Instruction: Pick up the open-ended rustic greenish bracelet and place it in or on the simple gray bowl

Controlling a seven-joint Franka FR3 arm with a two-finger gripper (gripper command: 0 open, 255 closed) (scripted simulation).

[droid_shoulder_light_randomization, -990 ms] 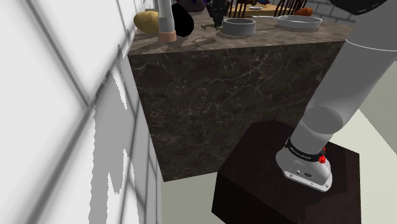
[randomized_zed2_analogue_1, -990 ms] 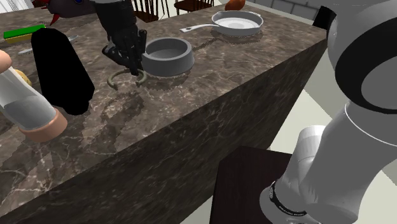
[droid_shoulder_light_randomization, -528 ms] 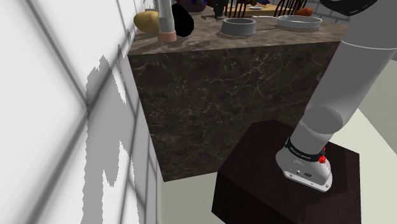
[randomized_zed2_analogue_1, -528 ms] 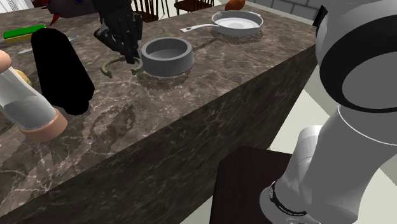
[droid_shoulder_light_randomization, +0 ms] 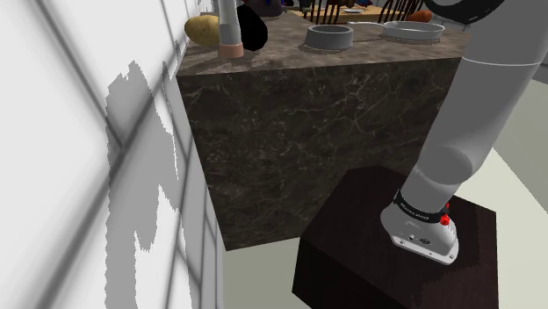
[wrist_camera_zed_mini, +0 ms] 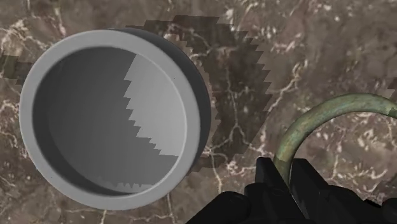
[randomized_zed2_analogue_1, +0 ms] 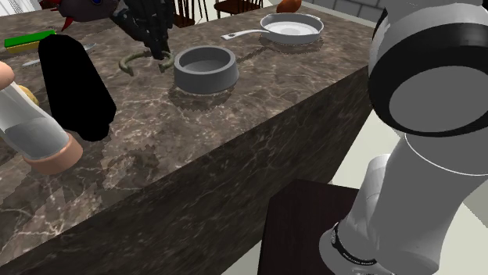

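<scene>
Above counter (randomized_zed2_analogue_1: 235,133) beside bowl (randomized_zed2_analogue_1: 207,79), end effector (wrist_camera_zed_mini: 284,168) clamped on greenish bracelet (wrist_camera_zed_mini: 331,112), held level.

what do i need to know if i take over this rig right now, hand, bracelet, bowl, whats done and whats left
Hand: shut on the greenish bracelet, gripping one side of the open ring.
Bracelet: in the hand, apparently lifted off the marble counter, beside the grey bowl, not over it.
Bowl: empty.
Done: the grasp and, it seems, the lift.
Left: carry the bracelet over the bowl, lower it, open the hand.
</scene>
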